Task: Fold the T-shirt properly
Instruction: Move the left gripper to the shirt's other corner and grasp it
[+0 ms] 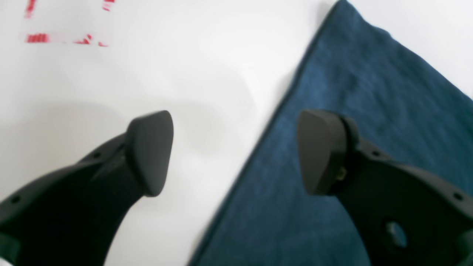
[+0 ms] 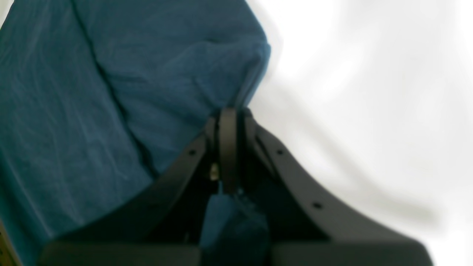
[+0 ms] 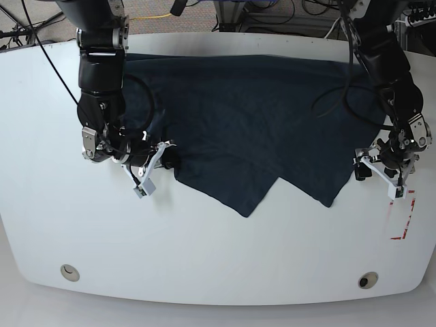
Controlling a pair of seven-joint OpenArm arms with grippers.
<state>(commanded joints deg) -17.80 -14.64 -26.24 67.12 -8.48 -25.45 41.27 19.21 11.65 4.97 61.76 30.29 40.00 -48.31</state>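
The dark navy T-shirt point(image 3: 252, 122) lies spread over the far half of the white table point(image 3: 204, 252), with two pointed folds hanging toward the front. My right gripper point(image 3: 167, 163) is on the left of the base view, shut on the shirt's left edge. In the right wrist view the shut fingertips point(image 2: 229, 114) pinch a raised fold of the shirt point(image 2: 111, 92). My left gripper point(image 3: 377, 178) is open and empty at the shirt's right edge. In the left wrist view it point(image 1: 236, 151) straddles the hem, one finger over the table and one over the shirt point(image 1: 369, 92).
Red tape marks point(image 3: 402, 218) lie on the table near the left gripper and also show in the left wrist view point(image 1: 37, 37). Two round fittings point(image 3: 68, 272) point(image 3: 368, 281) sit near the table's front edge. Cables run along the back edge.
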